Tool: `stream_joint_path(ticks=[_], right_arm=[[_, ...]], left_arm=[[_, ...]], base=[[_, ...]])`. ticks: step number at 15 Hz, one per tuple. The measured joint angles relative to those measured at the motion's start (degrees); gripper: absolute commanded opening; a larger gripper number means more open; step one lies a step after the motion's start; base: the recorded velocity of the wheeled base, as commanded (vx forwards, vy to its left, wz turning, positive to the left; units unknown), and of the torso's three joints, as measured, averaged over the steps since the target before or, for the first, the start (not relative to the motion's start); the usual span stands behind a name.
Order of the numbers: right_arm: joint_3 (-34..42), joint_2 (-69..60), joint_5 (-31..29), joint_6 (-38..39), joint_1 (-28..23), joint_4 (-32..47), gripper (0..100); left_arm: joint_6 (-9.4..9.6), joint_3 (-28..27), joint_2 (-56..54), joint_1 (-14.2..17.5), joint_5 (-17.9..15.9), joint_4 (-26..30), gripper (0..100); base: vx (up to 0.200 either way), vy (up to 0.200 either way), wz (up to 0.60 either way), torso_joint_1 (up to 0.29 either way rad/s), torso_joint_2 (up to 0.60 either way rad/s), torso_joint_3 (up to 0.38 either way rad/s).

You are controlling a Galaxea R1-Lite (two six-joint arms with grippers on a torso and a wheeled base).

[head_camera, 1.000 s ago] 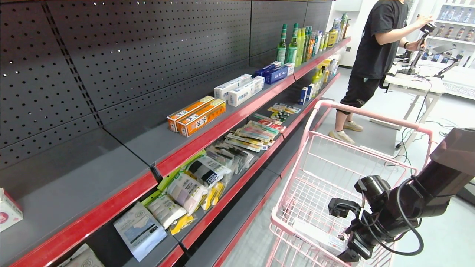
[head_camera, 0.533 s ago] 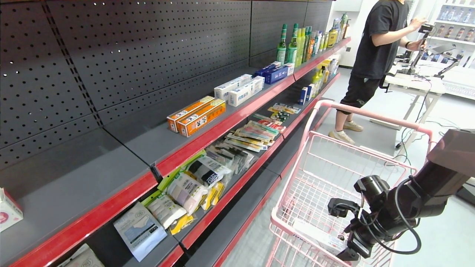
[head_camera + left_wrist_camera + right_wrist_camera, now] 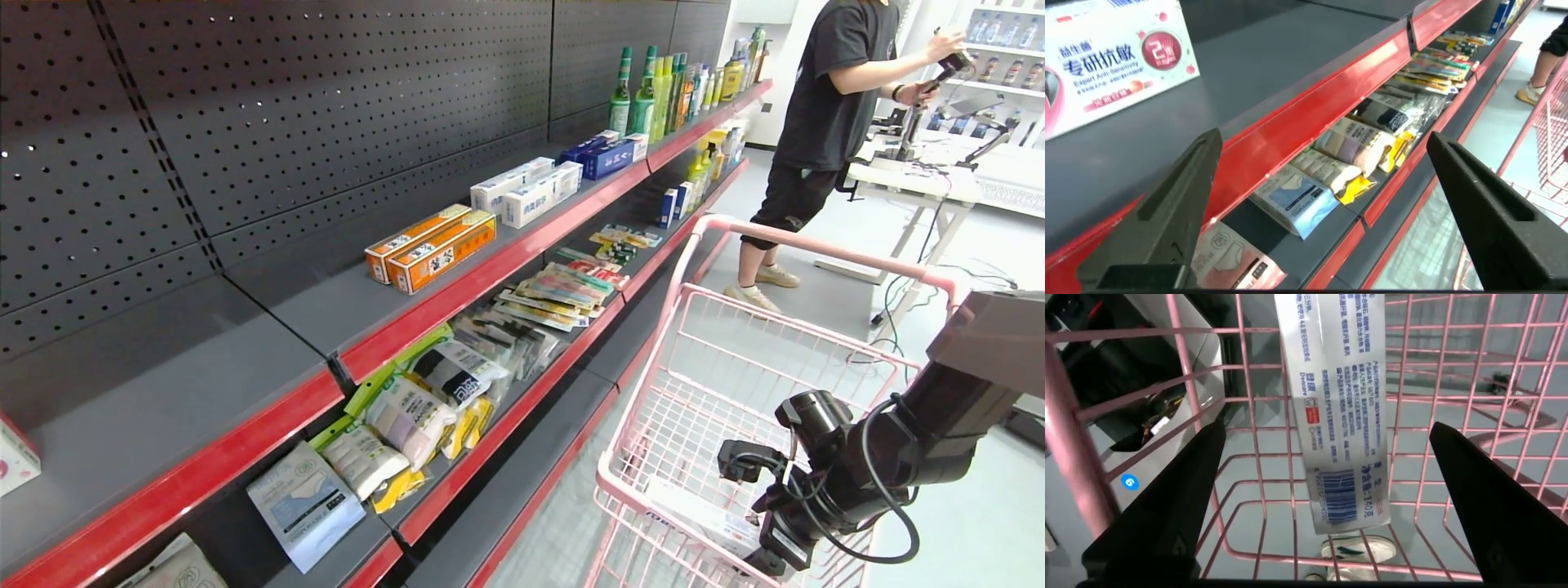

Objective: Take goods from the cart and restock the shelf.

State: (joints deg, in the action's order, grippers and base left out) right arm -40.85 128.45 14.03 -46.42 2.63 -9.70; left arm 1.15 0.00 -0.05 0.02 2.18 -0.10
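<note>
Cart and shelf status: both grippers released, nothing held

1. Cart point(image 3: 804, 253): pink wire cart, lower right of the head view, standing just beside the shelf point(image 3: 482, 282). One long white printed box point(image 3: 1331, 400) lies flat on the wire floor at the cart's near end.

2. Right gripper point(image 3: 1327, 429): inside the cart basket, pointing down at the white box. Its dark fingers point(image 3: 1167, 506) are spread wide with the box seen between them. No grasp; contact with the box cannot be determined.

3. Left gripper point(image 3: 1323, 137): fingers spread wide, empty, facing the shelf's red front edge and the lower tier beneath it.

4. Shelf, top tier: a white-and-pink carton point(image 3: 1114, 61) stands at the far left edge of the head view. Two orange boxes point(image 3: 431, 249) lie side by side at centre. White boxes point(image 3: 526, 192), blue boxes point(image 3: 608, 155) and green bottles point(image 3: 645, 90) follow toward the upper right. The board between the carton and the orange boxes is bare grey.

5. Shelf, lower tier: soft packets point(image 3: 408, 416) are crowded together at lower centre, with flat carded items point(image 3: 555, 294) further along to the right.
</note>
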Motion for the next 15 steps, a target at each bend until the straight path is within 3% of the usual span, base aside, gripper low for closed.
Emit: stream_joint_path(ticks=[15], right_arm=[[0.0, 0.2, -0.1, 0.0, 0.2, -0.1, 100]], left_arm=[[0.18, 0.0, 0.0, 0.0, 0.1, -0.1, 100]], base=[[0.0, 0.0, 0.0, -0.031, 0.08, 0.05]])
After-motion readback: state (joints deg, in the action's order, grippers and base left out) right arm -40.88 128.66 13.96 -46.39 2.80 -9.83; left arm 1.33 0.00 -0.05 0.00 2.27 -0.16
